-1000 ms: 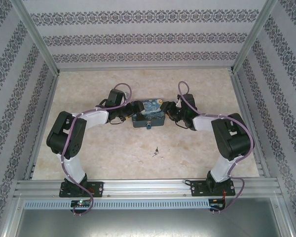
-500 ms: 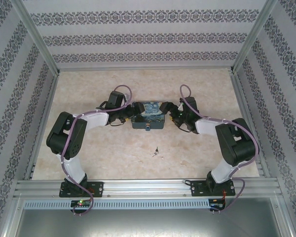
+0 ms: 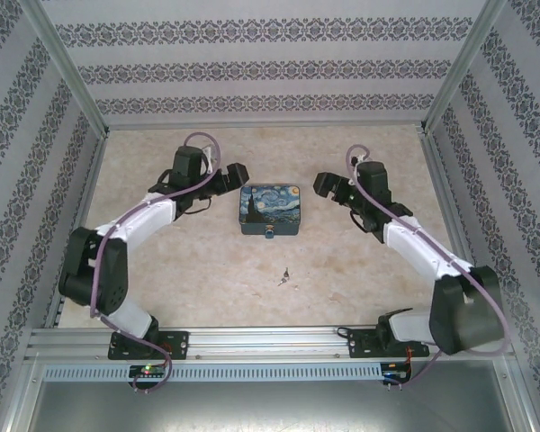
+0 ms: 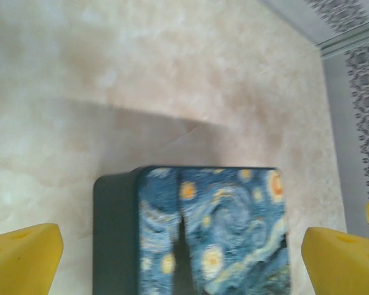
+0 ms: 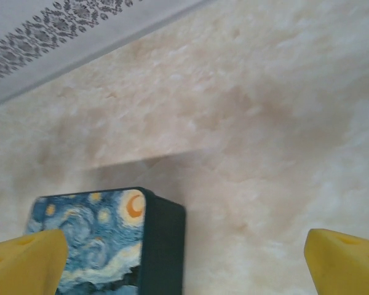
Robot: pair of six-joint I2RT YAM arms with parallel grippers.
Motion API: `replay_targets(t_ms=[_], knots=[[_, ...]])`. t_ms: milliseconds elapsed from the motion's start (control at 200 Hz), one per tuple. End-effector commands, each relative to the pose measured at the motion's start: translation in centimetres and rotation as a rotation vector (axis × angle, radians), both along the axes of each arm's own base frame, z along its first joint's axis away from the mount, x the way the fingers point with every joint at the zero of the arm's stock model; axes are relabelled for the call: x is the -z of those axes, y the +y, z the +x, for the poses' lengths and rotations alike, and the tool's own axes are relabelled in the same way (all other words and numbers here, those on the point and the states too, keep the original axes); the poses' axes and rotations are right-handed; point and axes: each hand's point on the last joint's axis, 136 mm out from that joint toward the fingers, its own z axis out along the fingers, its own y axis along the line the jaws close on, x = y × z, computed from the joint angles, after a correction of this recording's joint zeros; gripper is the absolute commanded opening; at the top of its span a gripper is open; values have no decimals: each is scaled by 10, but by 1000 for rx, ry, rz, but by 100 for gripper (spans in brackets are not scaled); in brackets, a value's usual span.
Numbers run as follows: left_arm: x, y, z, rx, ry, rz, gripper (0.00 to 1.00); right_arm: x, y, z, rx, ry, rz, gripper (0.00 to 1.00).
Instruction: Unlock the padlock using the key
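Beige marbled table [image 3: 162,270] fills frame centre; damask-striped wallpaper walls [image 3: 270,67] enclose three sides; aluminium rail [image 3: 270,342] spans the bottom.

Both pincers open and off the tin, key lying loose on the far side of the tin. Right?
One thing is off: the key lies on the near side of the tin, not the far side, as the top external view shows. The rest holds: the left pincer and the right pincer are open and off the tin, and the key lies loose.
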Motion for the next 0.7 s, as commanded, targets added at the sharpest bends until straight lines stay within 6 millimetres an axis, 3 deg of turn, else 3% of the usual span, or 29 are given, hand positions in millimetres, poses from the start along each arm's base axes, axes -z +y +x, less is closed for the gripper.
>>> replay_targets(t_ms=[0,130,245,370,550,695], knots=[[-21,11,-7,5,-56,90,99,-15,-31,-15,38,-71,-398,98],[-37,20,-14,-11,-100,129,99,-31,-57,-31,154,-127,-568,98],[-46,34,-21,-62,-138,173,100,-48,-73,-47,293,-177,-431,98],[-51,52,-31,-127,-164,217,100,-43,-45,-61,111,-168,-285,98],[-50,76,-49,-230,-167,252,99,-11,4,-85,-82,-36,-126,98],[-47,86,-63,-268,-158,232,99,22,40,-111,-169,94,-71,82]])
